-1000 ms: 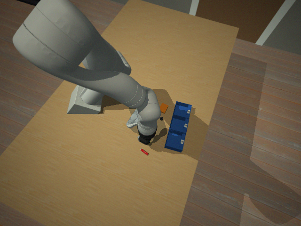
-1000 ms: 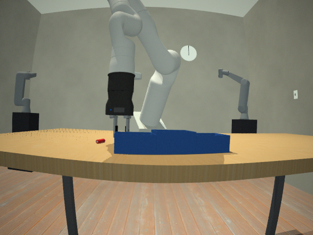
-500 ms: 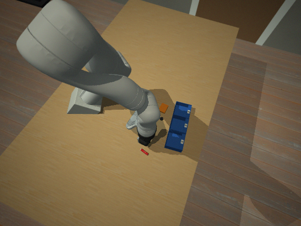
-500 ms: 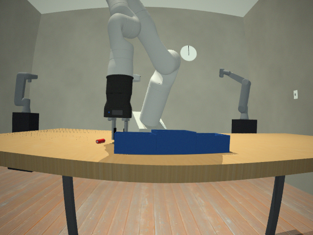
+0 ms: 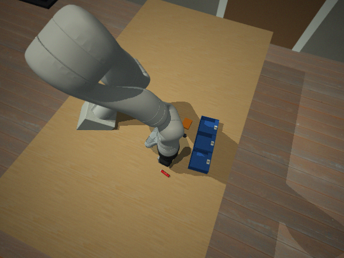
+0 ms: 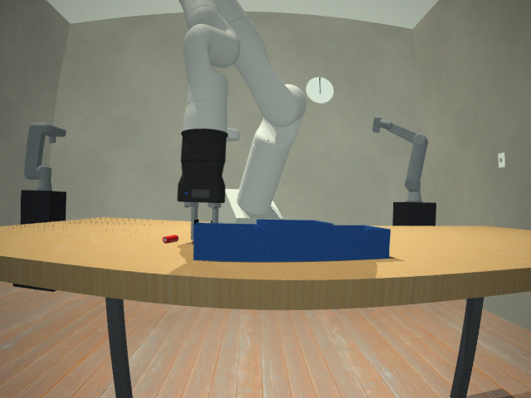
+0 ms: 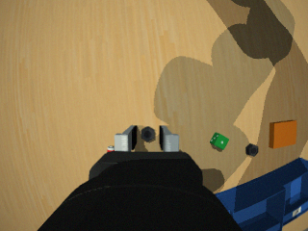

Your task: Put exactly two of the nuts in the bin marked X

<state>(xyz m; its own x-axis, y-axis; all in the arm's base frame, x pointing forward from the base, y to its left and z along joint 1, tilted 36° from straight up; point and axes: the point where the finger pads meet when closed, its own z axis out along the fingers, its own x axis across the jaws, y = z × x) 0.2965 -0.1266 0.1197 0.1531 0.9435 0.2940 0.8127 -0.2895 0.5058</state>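
My gripper [image 7: 147,134] [image 6: 203,219] is down at the table top, just left of the near end of the bin row. It is open, with a small dark nut [image 7: 148,133] lying between its fingers. A second dark nut [image 7: 252,149] [image 5: 184,135] lies on the table nearer the bins. Three blue bins [image 5: 198,165] [image 6: 291,246] [image 7: 239,214] stand in a row. Each carries a small white label, and I cannot read which one is marked X. In the top view the arm hides the fingers.
A green cube [image 7: 219,141] lies between the two nuts. An orange flat block [image 5: 187,122] [image 7: 283,134] lies beside the far bin. A red cylinder [image 5: 165,173] [image 6: 170,239] lies on the table left of the gripper. The arm's base [image 5: 95,119] stands further back.
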